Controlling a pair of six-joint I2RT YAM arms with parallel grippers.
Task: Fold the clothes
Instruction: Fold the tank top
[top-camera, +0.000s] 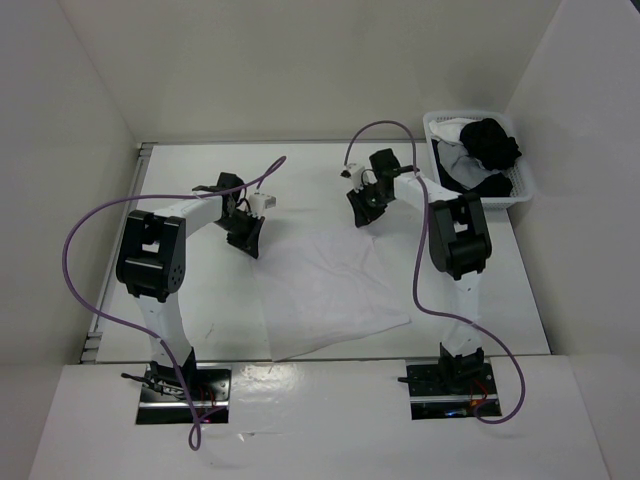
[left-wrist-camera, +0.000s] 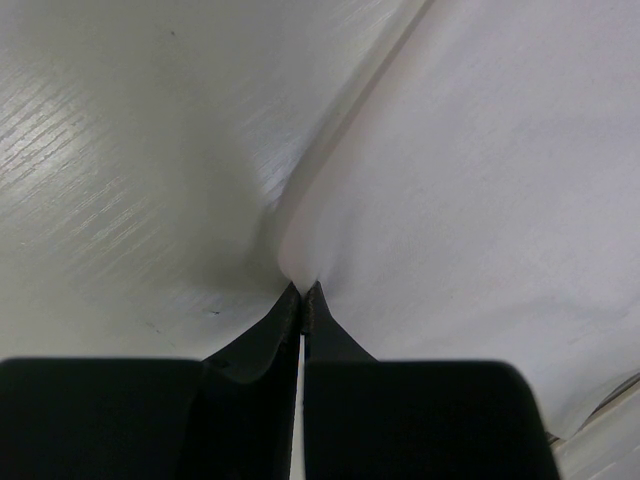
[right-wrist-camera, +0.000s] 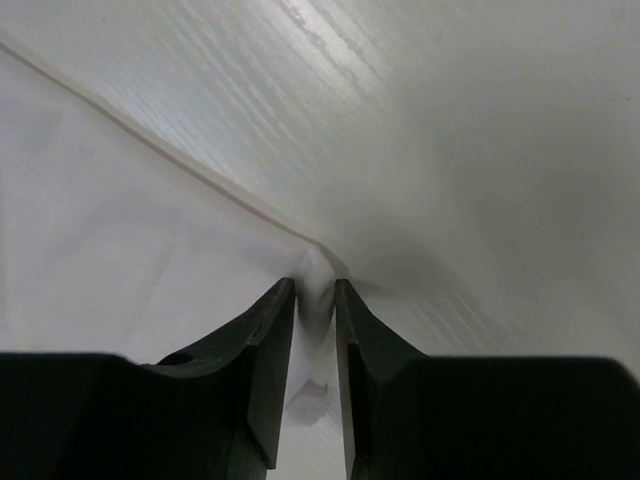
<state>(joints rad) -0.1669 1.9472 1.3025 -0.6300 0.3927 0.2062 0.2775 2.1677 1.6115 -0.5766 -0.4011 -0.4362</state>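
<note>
The clothes (top-camera: 330, 290), one plain white garment, lie spread on the white table between the two arms. My left gripper (top-camera: 247, 240) is at the garment's far left corner. In the left wrist view this gripper (left-wrist-camera: 302, 290) is shut on a pinch of the white fabric (left-wrist-camera: 480, 180). My right gripper (top-camera: 360, 212) is at the far right corner. In the right wrist view its jaws (right-wrist-camera: 315, 290) stand a little apart, with a raised fold of the fabric (right-wrist-camera: 120, 230) between them.
A white lattice basket (top-camera: 523, 196) stands at the back right of the table and holds black and white garments (top-camera: 490, 142). White walls close in the table on the left, back and right. Purple cables loop over both arms.
</note>
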